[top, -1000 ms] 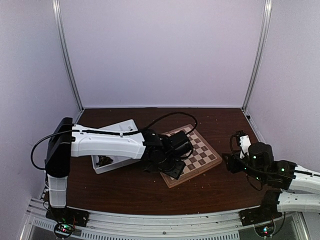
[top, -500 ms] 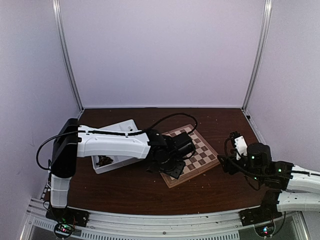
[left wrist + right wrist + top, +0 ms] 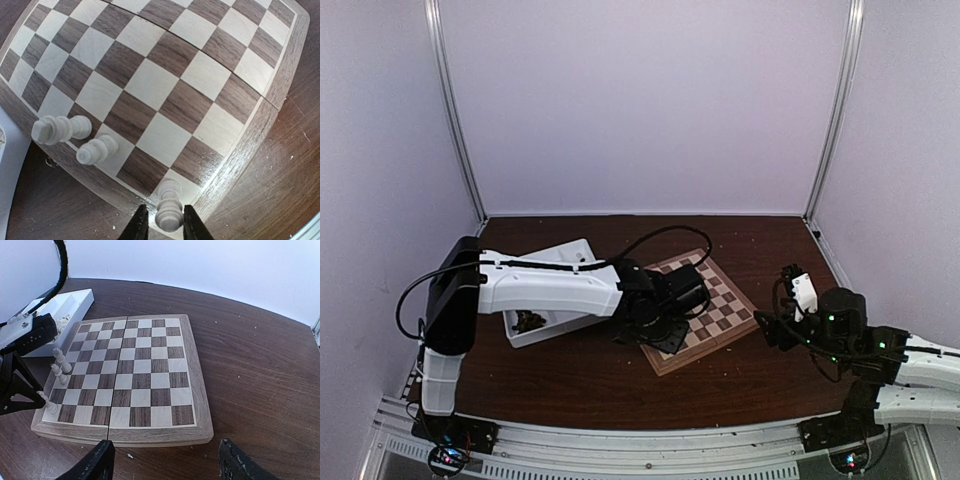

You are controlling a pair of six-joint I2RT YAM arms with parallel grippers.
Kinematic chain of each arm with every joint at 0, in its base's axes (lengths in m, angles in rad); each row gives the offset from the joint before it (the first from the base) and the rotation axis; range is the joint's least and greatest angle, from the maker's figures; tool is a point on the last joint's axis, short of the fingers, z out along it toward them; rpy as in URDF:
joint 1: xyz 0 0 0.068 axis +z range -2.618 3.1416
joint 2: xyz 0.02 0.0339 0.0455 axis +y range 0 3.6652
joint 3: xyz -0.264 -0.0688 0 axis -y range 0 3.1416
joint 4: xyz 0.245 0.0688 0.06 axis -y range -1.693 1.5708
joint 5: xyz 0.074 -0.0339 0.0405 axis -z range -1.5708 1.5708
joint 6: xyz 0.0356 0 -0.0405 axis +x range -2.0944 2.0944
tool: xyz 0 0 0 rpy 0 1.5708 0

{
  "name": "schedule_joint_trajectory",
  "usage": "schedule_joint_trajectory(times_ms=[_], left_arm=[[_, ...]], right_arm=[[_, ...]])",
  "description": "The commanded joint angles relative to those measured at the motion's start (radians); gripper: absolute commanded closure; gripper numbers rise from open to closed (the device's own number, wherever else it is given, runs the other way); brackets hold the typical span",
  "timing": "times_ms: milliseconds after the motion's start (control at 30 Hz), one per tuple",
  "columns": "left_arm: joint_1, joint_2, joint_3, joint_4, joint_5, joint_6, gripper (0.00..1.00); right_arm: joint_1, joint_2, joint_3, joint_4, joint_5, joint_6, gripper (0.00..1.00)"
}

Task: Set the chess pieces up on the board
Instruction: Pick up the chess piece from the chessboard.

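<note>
The board (image 3: 720,300) lies mid-table, also seen at board (image 3: 165,80) and board (image 3: 135,370). Three cream-white chess pieces stand along its left edge (image 3: 59,360). One of them (image 3: 169,205) stands on the near corner square, between the fingers of my left gripper (image 3: 164,226). The right finger touches its head; a sliver of gap shows on the left side. In the top view the left gripper (image 3: 658,335) hangs over that near-left corner. My right gripper (image 3: 165,467) hovers off the board's right edge, open wide and empty, also seen at right gripper (image 3: 775,325).
A white plastic tray (image 3: 555,255) holding loose pieces sits left of the board, partly under the left arm, also seen at tray (image 3: 70,302). Dark wood tabletop (image 3: 260,380) surrounds the board. White walls enclose the back and both sides.
The left jaws have narrowed around the corner piece. The right jaws have opened wider, and the right arm has shifted slightly.
</note>
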Motion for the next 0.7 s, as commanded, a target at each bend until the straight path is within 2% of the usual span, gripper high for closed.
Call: schedule_joint_trajectory(times_ms=[0, 100, 333, 667], left_arm=[[0.010, 0.020, 0.029, -0.002, -0.023, 0.003, 0.78], [0.012, 0.020, 0.032, -0.003, -0.021, 0.004, 0.86], [0.012, 0.017, 0.039, -0.003, -0.005, 0.011, 0.95], [0.028, -0.058, 0.041, -0.114, 0.049, 0.027, 0.96]], right_arm=[[-0.005, 0.008, -0.005, 0.024, -0.012, -0.010, 0.27], [-0.005, 0.020, -0.001, 0.026, -0.013, -0.010, 0.27], [-0.005, 0.040, 0.006, 0.026, -0.015, -0.010, 0.26], [-0.005, 0.034, 0.004, 0.021, -0.005, -0.008, 0.26]])
